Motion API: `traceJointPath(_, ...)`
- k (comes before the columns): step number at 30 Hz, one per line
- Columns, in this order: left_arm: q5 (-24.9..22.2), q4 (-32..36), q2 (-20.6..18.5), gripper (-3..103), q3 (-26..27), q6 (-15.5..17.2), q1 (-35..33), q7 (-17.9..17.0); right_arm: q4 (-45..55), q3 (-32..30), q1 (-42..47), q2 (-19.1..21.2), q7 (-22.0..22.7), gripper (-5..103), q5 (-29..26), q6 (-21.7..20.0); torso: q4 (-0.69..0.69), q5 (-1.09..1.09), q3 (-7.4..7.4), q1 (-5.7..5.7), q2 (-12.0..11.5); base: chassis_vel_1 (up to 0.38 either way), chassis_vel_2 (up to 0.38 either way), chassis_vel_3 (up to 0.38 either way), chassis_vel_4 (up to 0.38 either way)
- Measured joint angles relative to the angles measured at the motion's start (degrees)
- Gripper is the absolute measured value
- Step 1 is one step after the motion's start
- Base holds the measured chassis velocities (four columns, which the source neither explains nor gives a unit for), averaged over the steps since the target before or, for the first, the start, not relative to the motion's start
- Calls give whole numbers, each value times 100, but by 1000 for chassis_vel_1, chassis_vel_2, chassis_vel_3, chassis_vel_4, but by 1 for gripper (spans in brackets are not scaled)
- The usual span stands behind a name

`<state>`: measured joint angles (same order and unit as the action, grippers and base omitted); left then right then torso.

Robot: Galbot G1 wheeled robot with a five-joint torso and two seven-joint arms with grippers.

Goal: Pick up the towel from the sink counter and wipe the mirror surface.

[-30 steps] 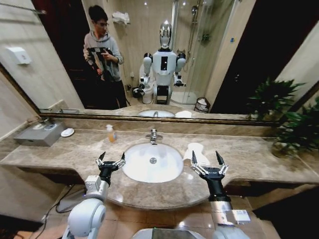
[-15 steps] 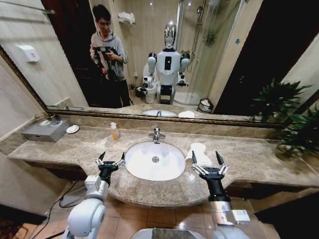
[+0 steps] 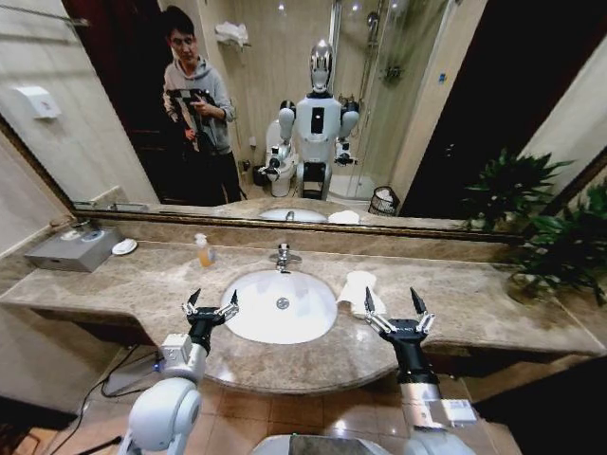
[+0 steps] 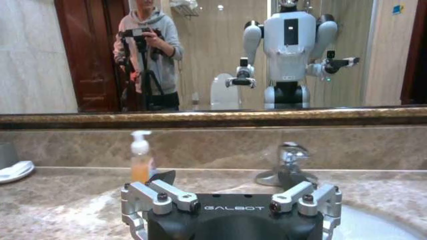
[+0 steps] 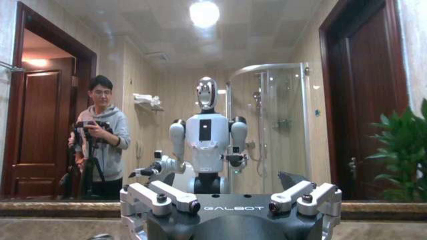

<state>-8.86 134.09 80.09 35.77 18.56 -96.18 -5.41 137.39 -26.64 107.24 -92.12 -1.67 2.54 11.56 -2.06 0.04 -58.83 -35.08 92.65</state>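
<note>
The white towel (image 3: pixel 358 287) lies on the marble sink counter (image 3: pixel 465 305), just right of the white basin (image 3: pixel 279 306). My right gripper (image 3: pixel 392 300) hovers open over the counter's front edge, just right of the towel and nearer to me, with nothing between its fingers. My left gripper (image 3: pixel 213 301) is open and empty at the basin's left rim. The large framed mirror (image 3: pixel 427 104) covers the wall behind the counter. In the left wrist view the mirror (image 4: pixel 200 55) stands above the backsplash, and the right wrist view faces the mirror (image 5: pixel 280 110) head on.
A chrome faucet (image 3: pixel 282 254) stands behind the basin, an orange soap bottle (image 3: pixel 203 249) to its left. Further left are a small white dish (image 3: pixel 124 246) and a grey box (image 3: pixel 74 248). A potted plant (image 3: pixel 560 248) occupies the counter's far right end.
The whole picture has shifted as the camera moved; the basin and towel now sit a little further left in it. Both grippers keep the same open pose.
</note>
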Motion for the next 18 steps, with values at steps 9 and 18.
traceJointPath(9, 0, 0, -2, 100, 2, 0, 0, 0, 0, 4, 0, -1, 0, 100, 0, 0, 0, -5, 0, 1, 0, -16, -21, 25, 19)
traceJointPath(18, 0, 0, -1, 100, 2, 0, 1, 0, 0, 4, -1, -2, 0, 100, 0, 0, 0, -4, 0, -1, 0, 16, 9, -12, -4)
